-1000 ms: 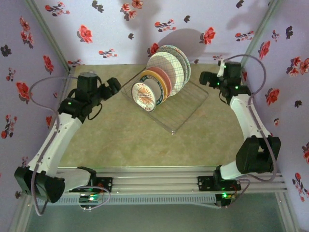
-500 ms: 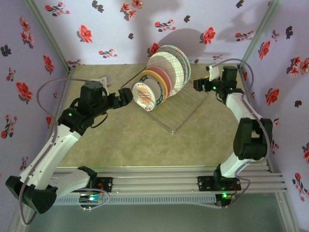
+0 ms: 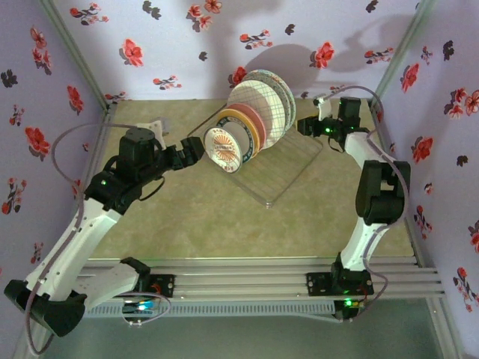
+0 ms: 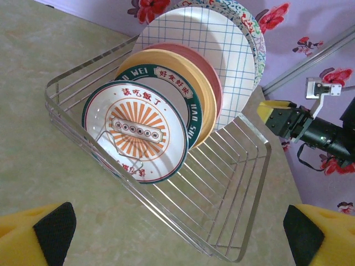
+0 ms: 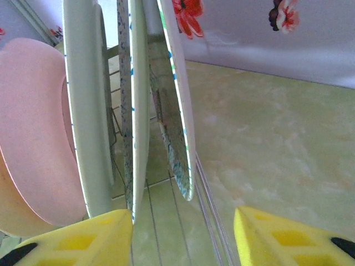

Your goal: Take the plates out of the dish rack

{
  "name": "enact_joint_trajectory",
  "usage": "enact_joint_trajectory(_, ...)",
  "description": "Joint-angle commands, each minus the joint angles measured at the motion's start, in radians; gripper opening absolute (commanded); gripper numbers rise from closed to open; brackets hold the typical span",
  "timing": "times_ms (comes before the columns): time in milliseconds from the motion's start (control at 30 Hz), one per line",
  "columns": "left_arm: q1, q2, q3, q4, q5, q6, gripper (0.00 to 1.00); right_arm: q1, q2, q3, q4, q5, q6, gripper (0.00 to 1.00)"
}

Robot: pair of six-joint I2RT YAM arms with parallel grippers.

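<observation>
My left fingers (image 4: 39,233) are wide open and empty. My right fingers (image 5: 83,241) are partly open, holding nothing, just to the right of the plates (image 5: 89,111) that stand in the dish rack (image 3: 288,168), upper centre of the top view.

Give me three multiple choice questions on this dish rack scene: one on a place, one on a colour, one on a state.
1. Where does the sunburst plate stand in the row? A) at the end nearest the left gripper; B) in the middle; C) at the far end.
2. What colour is the plate just in front of the grid plate? A) blue; B) pink; C) black.
3. The left gripper is: A) shut on a plate; B) open and empty; C) shut on nothing.
Answers: 1 A, the left wrist view has it foremost. 2 B, the pink plate shows next before the grid one. 3 B, its fingers stand wide apart, nothing between.
</observation>
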Motion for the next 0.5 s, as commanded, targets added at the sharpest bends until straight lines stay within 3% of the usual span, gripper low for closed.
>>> enact_joint_trajectory(0, -0.008, -0.013, -0.001, 0.012, 0.004, -0.002, 1.00, -0.006, 0.032, 0.048, 0.044, -0.080, 0.048, 0.53)
enact_joint_trajectory(167, -0.008, -0.014, 0.000, 0.015, 0.003, 0.000, 1.00, -0.006, 0.075, 0.074, 0.064, -0.130, 0.091, 0.53)
enact_joint_trajectory(467, -0.009, -0.012, -0.007, 0.024, 0.007, -0.011, 1.00, -0.006, 0.112, 0.103, 0.078, -0.112, 0.114, 0.49)
